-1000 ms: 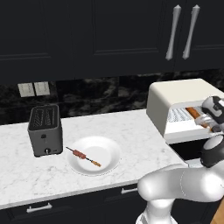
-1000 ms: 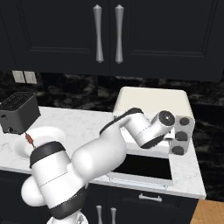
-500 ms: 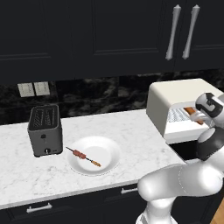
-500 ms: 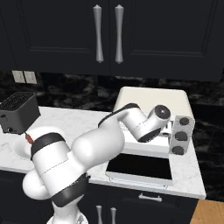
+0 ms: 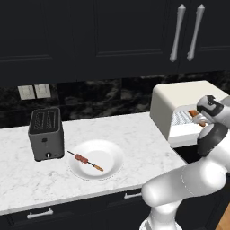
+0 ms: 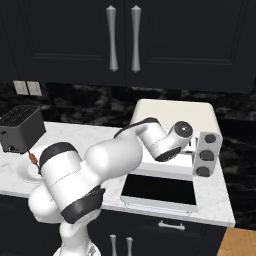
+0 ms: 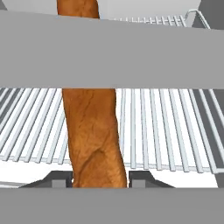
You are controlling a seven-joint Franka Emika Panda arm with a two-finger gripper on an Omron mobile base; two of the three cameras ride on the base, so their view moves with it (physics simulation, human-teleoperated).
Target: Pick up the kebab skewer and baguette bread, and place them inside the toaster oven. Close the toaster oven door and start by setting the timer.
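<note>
— Where's the baguette bread point(image 7: 94, 135) now?

— Inside the toaster oven point(image 5: 179, 104), lying over the wire rack point(image 7: 166, 127). The gripper point(image 7: 99, 179) has its two fingertips pressed against the loaf's sides, so I'd say it is gripped, not let go yet.

— And the kebab skewer point(image 5: 85, 160)?

— On the white plate point(image 5: 112, 155), well apart from the oven, beside the dark toaster point(image 5: 45, 133).

— So how far along is it?

— Less than half, I reckon. The loaf needs releasing, the skewer fetching. The toaster oven door point(image 6: 159, 190) hangs open, flat in front, and the knobs point(image 6: 206, 155) look untouched.
</note>
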